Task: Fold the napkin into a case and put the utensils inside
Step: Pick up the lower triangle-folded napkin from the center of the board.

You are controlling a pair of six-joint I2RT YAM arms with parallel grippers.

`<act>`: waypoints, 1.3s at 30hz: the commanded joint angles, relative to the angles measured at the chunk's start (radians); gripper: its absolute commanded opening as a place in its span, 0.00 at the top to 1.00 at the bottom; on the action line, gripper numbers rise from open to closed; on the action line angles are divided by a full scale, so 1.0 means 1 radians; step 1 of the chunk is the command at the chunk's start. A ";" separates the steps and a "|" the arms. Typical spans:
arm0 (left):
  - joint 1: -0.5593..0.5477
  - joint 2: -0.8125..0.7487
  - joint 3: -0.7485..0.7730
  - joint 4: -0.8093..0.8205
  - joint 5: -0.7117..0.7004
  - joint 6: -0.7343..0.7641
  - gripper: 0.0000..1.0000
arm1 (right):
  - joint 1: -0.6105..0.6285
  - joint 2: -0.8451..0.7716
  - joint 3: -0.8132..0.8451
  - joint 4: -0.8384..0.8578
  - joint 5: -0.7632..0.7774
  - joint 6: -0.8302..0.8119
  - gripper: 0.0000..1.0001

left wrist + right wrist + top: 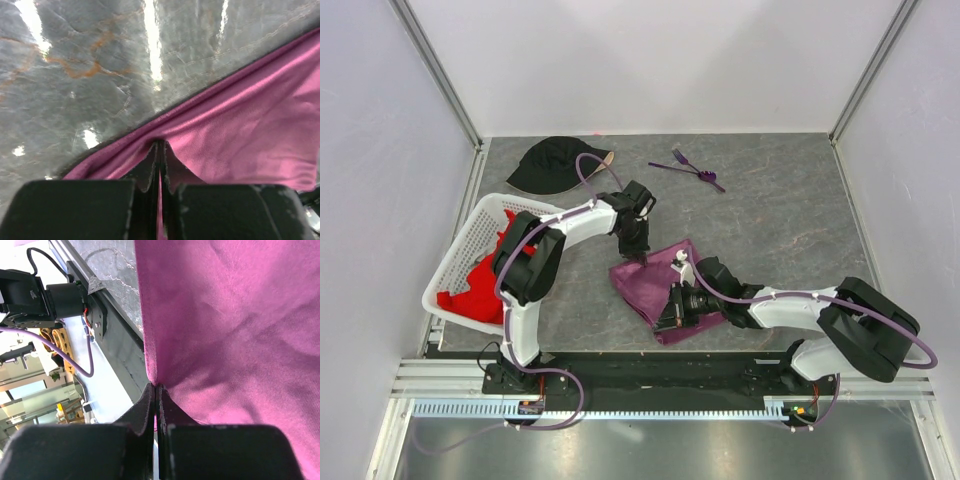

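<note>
Near centre, the napkin [642,285] is pinched at its far edge by the left gripper [638,256] and at its near edge by the right gripper [669,312] — folding unfinished; the utensils [692,168] lie far, unplaced.

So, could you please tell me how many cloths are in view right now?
2. The plum napkin lies in the middle of the table. The red cloth sits in the white basket at the left. More could be hidden under the red one.

Robot lab cell: white panel walls [650,60], aluminium frame rails [437,70], grey stone-look tabletop [790,220].
</note>
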 commanded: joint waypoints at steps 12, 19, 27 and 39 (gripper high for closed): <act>0.005 -0.224 0.015 -0.101 -0.211 0.009 0.52 | -0.036 -0.078 0.021 -0.013 -0.027 0.010 1.00; 0.033 -0.357 -0.169 -0.089 -0.229 -0.099 0.45 | -0.099 -0.135 -0.008 -0.024 -0.064 0.020 1.00; 0.053 -0.498 -0.409 0.048 -0.200 -0.227 0.41 | -0.117 -0.141 -0.020 -0.017 -0.085 0.019 1.00; 0.053 -0.469 -0.528 0.240 -0.139 -0.302 0.42 | -0.122 -0.155 -0.032 -0.029 -0.090 0.007 1.00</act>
